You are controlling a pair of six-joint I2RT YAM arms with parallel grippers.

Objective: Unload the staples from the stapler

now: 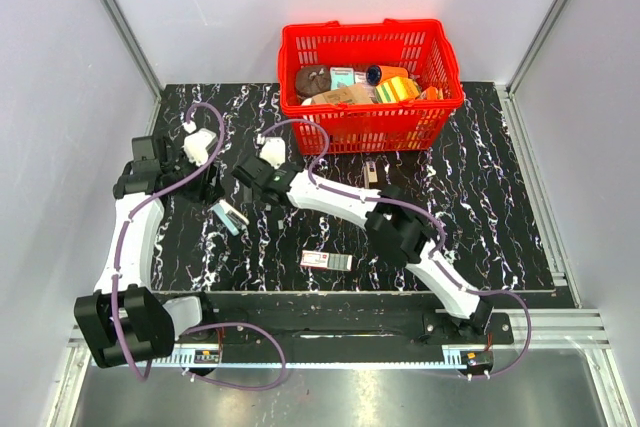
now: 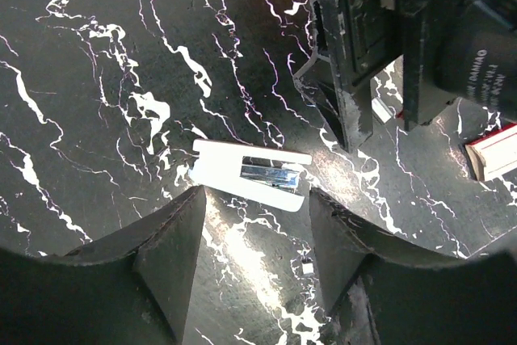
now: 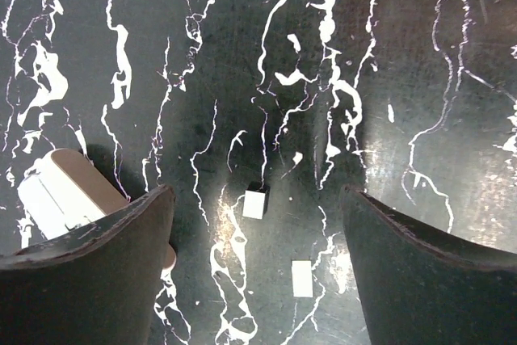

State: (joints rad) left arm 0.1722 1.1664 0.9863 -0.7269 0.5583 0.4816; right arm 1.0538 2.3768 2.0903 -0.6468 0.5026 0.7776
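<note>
The stapler [image 1: 228, 217] lies on the black marbled table just in front of my left gripper. In the left wrist view the stapler [image 2: 252, 174] looks like a pale flat strip with a shiny metal rail, lying just past my fingertips. My left gripper [image 2: 256, 199] [image 1: 214, 187] is open, with nothing between its fingers. My right gripper [image 3: 257, 193] [image 1: 247, 175] is open wide above the table. Two small white staple bits [image 3: 254, 204] [image 3: 301, 278] lie on the table between its fingers. A third staple bit [image 2: 307, 267] lies by my left gripper's right finger.
A red basket [image 1: 440, 112] full of assorted items stands at the back. A red-and-white flat box [image 1: 327, 260] lies near the front edge, and a small dark item [image 1: 370, 172] lies near the basket. A pale beige-white object [image 3: 56, 191] sits partly behind my right gripper's left finger.
</note>
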